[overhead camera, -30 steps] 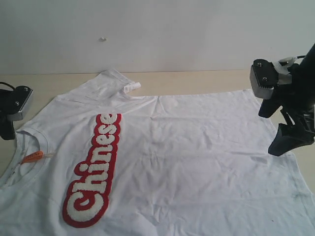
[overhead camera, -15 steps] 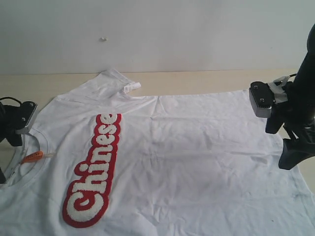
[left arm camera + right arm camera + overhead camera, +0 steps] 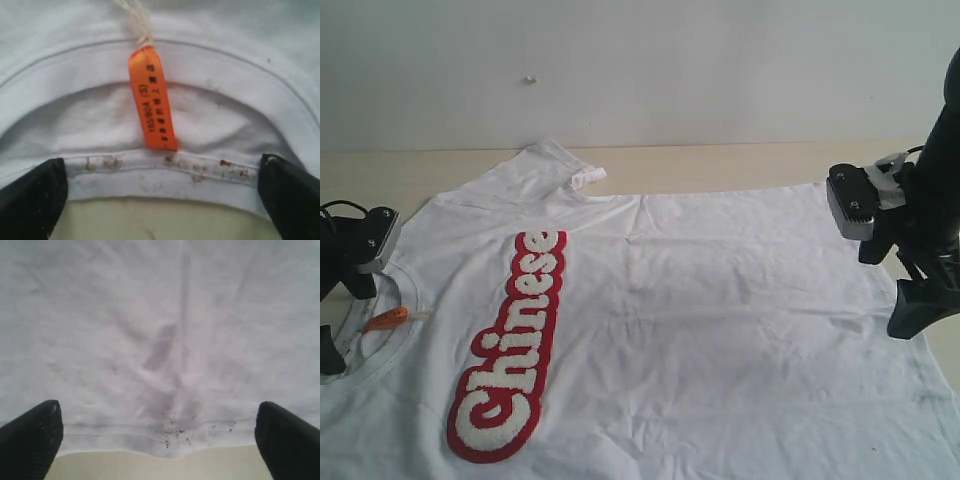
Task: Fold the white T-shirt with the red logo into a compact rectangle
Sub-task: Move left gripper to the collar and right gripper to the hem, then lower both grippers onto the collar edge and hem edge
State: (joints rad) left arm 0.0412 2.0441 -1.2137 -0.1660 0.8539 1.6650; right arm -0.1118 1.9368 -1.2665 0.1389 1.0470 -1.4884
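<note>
The white T-shirt [image 3: 720,320] lies spread flat and face up, collar at the left and hem at the right. The red logo [image 3: 515,340] runs across its chest. My left gripper [image 3: 345,325] is open and low over the collar, one finger toward each end of the ribbed back rim [image 3: 150,175], just below the orange neck tag [image 3: 152,100]. My right gripper [image 3: 892,285] is open over the hem [image 3: 125,432], which is speckled with dark spots, and its fingers [image 3: 30,432] are spread along the edge. Neither gripper holds any cloth.
The tan table [image 3: 740,162] shows bare behind the shirt and past the hem [image 3: 150,465]. The far sleeve [image 3: 565,165] is bunched with a small fold at its tip. A pale wall [image 3: 640,70] rises at the table's back edge.
My left gripper has dropped from beside the shoulder down onto the collar. My right gripper has sunk lower toward the hem and shifted slightly right. The shirt has not moved.
</note>
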